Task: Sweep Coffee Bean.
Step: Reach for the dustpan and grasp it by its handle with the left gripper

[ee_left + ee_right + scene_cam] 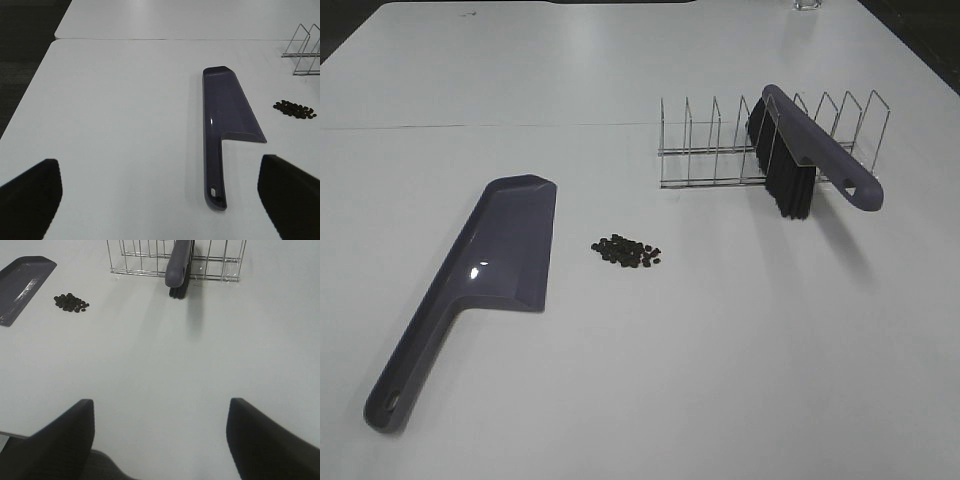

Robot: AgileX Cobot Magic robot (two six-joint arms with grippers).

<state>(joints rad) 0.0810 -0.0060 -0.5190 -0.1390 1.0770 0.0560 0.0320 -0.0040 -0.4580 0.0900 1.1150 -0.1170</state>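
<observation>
On white table (700, 400), mid-area: coffee bean (627, 252) cluster lay loose, just beside purple dustpan (505, 250), not touching it. Dustpan flat, handle toward near edge. Wire rack (705, 160) stood farther back; brush (820, 155) sat in rack slots, black bristles down. Left gripper (157, 167) hung near dustpan handle end, jaws wide apart, empty. Right gripper (160, 405) jaws apart too, nothing between them, well apart from brush and beans.

Only the finger ends of each arm show. The left gripper (160, 200) has two matte black fingers (31, 196), broad, flat-faced, with slanted edges. The right gripper (160, 440) has dark grey, wedge-shaped, smooth fingers (262, 440).
</observation>
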